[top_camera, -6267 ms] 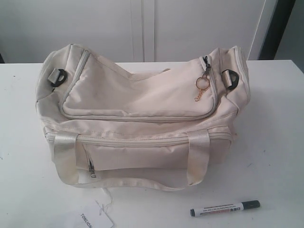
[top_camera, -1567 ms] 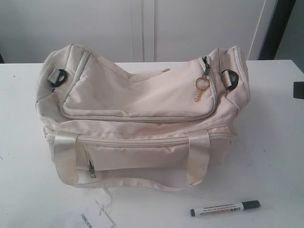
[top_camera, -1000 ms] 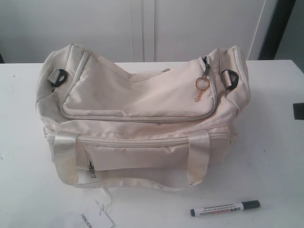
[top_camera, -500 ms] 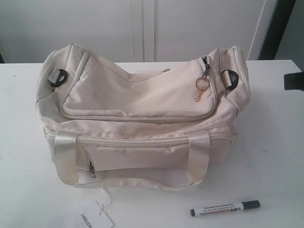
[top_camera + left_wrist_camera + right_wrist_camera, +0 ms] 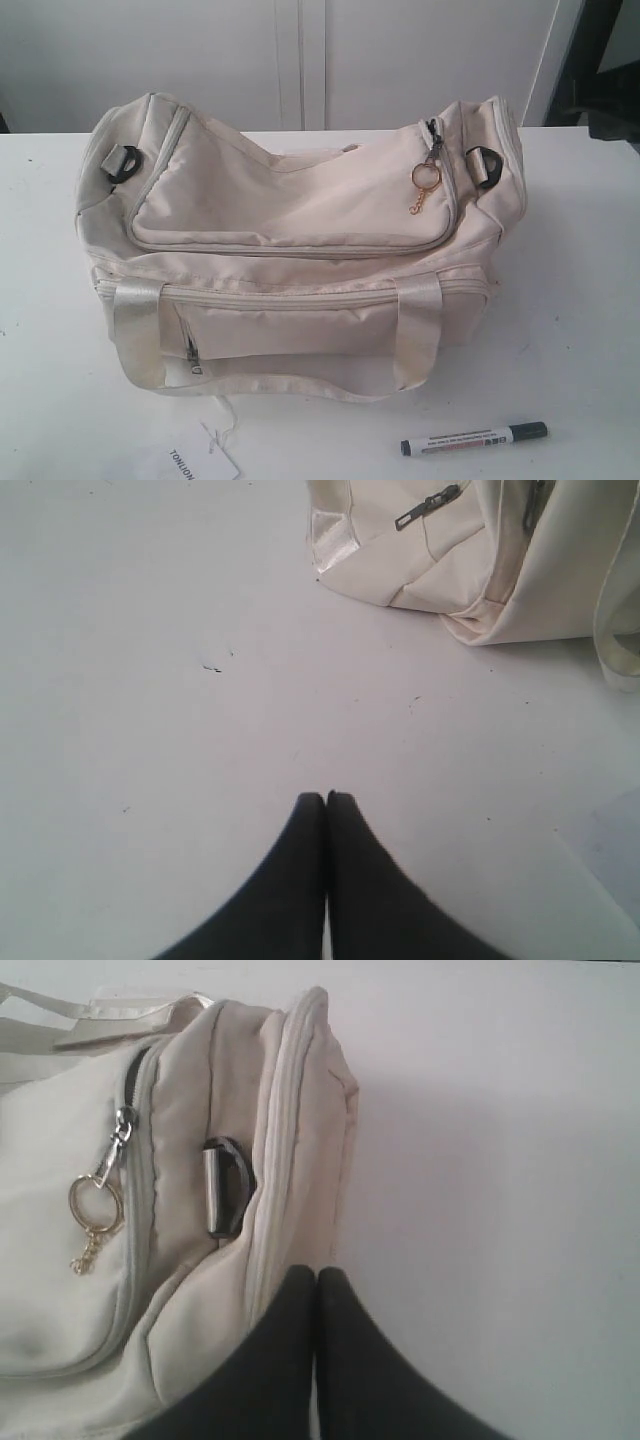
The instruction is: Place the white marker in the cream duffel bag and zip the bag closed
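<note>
Zero steps done, by the look of it: can see the white marker point(image 5: 474, 438) lying flat on the table point(image 5: 580, 330) in front of the cream duffel bag point(image 5: 300, 210), toward its gold ring charm point(image 5: 427, 174) end, with the main zip looking mostly shut. Got the left gripper point(image 5: 326, 796) and right gripper point(image 5: 316, 1270) both pinched closed on nothing, right one near the bag's D-ring point(image 5: 225, 1200) end, left one off the opposite end. Need to unzip first, and mind the paper tag point(image 5: 200, 462) and loose handle point(image 5: 300, 388) at the bag's front.

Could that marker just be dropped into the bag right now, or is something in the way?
The bag's top zip looks shut, its gold ring hanging at the right end, so the closed top blocks the way in. The marker lies on the table in front, with nothing on it.
</note>
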`<act>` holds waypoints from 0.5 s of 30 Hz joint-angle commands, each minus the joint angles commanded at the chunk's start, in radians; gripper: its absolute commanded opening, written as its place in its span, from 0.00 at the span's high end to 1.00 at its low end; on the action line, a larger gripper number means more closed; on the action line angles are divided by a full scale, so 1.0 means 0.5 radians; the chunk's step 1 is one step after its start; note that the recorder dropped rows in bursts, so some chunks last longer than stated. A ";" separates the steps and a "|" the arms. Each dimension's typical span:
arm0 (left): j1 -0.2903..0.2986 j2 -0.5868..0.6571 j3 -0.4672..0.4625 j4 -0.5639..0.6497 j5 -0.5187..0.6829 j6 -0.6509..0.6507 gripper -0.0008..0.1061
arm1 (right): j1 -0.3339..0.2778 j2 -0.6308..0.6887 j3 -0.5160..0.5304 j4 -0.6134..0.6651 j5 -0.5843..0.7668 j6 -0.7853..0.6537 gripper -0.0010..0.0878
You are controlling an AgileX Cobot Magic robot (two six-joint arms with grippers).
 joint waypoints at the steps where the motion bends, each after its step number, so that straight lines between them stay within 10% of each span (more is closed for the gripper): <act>1: 0.000 0.000 0.000 0.000 0.000 0.000 0.99 | 0.000 0.046 -0.032 0.000 0.015 0.000 0.99; 15: 0.000 0.000 0.000 0.000 0.000 0.000 0.99 | 0.000 0.638 -0.665 0.155 0.354 -0.118 0.99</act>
